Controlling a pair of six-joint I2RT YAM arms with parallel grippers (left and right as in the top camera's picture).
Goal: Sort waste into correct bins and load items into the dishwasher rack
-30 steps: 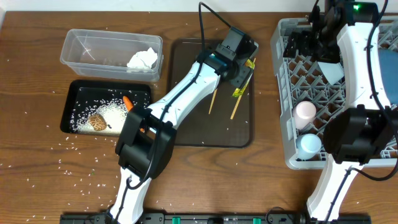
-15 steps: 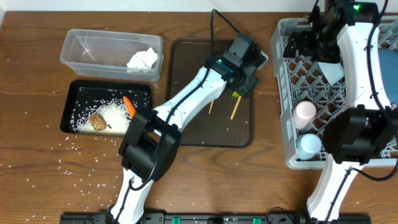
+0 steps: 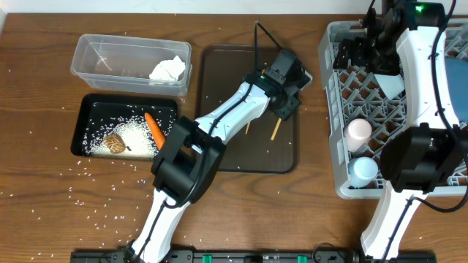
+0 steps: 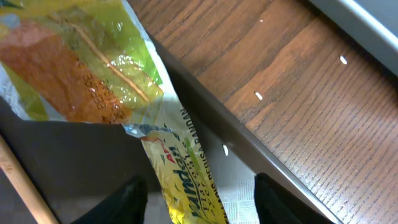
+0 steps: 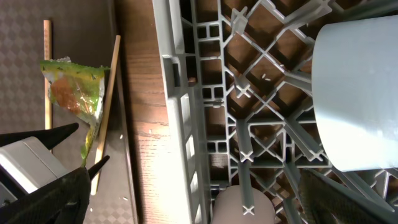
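Note the left claw point(image 3: 286, 104) from overhead: poised low over the far right part of the brown tray point(image 3: 219, 146), just beside the chopsticks point(image 3: 276, 131). Cannot read its jaws from here, nor see what lies under it.

Switch to the left wrist view. Jaws parted, one fingertip point(image 4: 134, 199) on either side of the narrow tail of the wrapper point(image 4: 93, 62), with no clear press on the film: open and straddling, not yet gripping. See the wrapper lying flat on the tray, close inside its right edge, with its wide crinkled end pointing away from the claw and one chopstick alongside. Expect thin, featherlight foil: limp, slick, and likelier to slide or crumple than to resist. Take it by the tail, pinching across the width. Go low enough to trap the film against a pad without scraping the tray. Beware of catching the chopstick in the same pinch.

Turn to the right wrist view. Right claw point(image 5: 199, 196) spread wide and holding nothing, hanging over the rack point(image 5: 186, 124), off the tray's right side. Spot the wrapper on the tray amid the two chopsticks, with the left claw's tips at its tail.
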